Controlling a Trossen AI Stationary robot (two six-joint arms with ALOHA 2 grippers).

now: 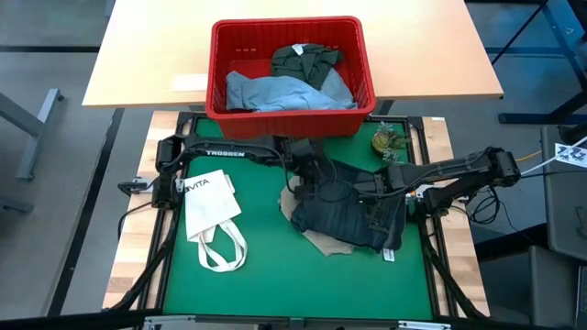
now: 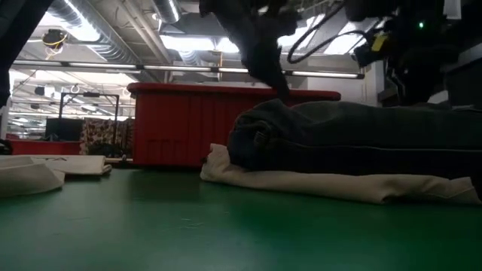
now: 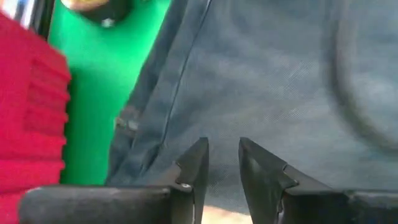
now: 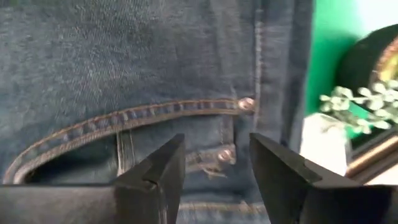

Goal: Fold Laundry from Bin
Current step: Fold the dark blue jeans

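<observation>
- Dark jeans [image 1: 344, 215] lie folded mid-counter on the green mat [image 1: 275, 284], on top of beige trousers [image 2: 331, 184], which peek out below and left.
- Fold looks part-done: the jeans are fairly flat, but only roughly squared.
- Bin [image 1: 358, 69] sits past the mat's far edge and still holds light blue jeans [image 1: 275, 92] and an olive piece [image 1: 307, 60]. So most of the laundry is left, by my reading.
- Left hand [image 3: 222, 163] is over the jeans' near-bin edge, fingers a narrow gap apart, nothing pinched that shows.
- Right hand [image 4: 216, 169] is over the jeans' pocket seam on the other side, fingers spread, empty.
- White tote [image 1: 209, 215] lies on the mat left of the jeans, well apart.
- Small plant [image 1: 385, 139] stands at the mat's far right corner, just beside the bin and near the right arm; it could get knocked.
</observation>
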